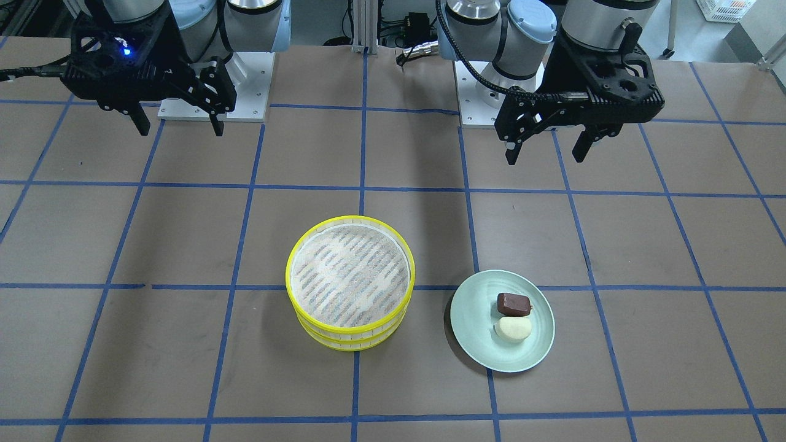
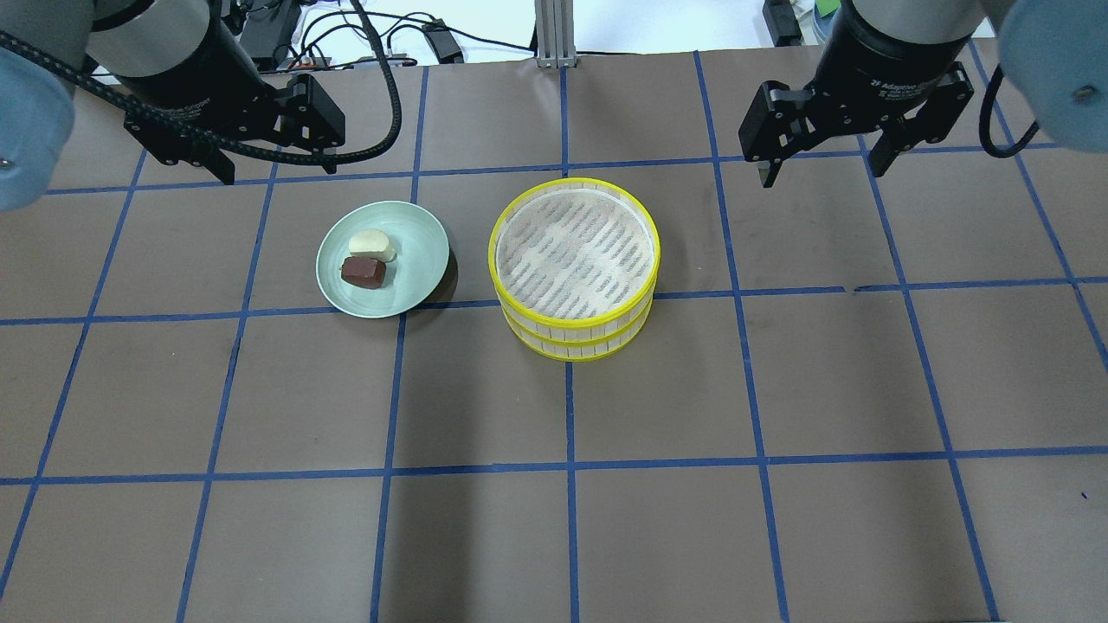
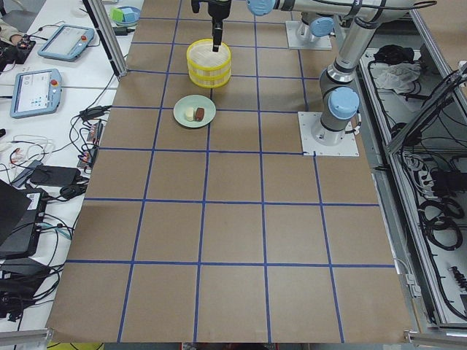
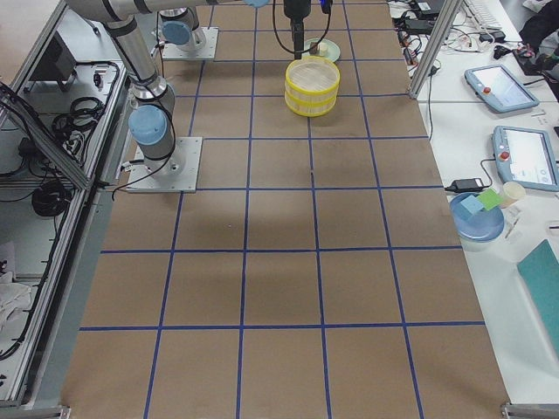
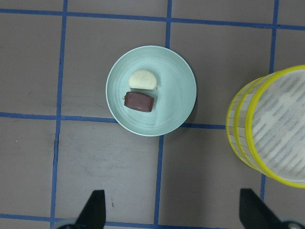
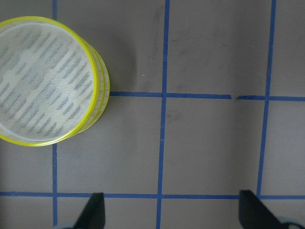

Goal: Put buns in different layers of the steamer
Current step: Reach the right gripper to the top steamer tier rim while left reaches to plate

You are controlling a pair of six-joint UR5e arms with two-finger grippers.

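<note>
Nearest the lens in the left wrist view, the left gripper [image 5: 174, 212]: jaws spread wide and empty, hanging high over the desk [image 2: 692, 519], with the plate [image 5: 176, 95] toward 12 o'clock. The right gripper [image 6: 171, 212] is likewise agape and empty, with the steamer [image 6: 101, 90] at 10 o'clock in its own view.

In the overhead view the pale green plate lies at 9 o'clock of the steamer, near it but not touching. Both buns rest on the plate, slightly toward its 9 o'clock side. The cream bun [image 2: 372, 245] sits at 12 o'clock of the brown bun [image 2: 363, 271], and the two touch.

The steamer's two yellow-rimmed trays are stacked. The upper floor is bare; the lower floor is hidden beneath it. No bun has been loaded.

Each arm probably hovers over its own share of the work, the left above the buns and the right beside the steamer. The main obstacle appears to be the upper tray itself, which covers the lower layer and would need lifting off before that layer can receive a bun. A second concern is that, since the buns touch, jaws closing on one may nudge the other.

Surroundings: a blue tape grid [image 2: 567, 467] across the desk, and tablet-like handsets [image 3: 35, 91] on a bench beyond the desk's far edge, well away from the work.
</note>
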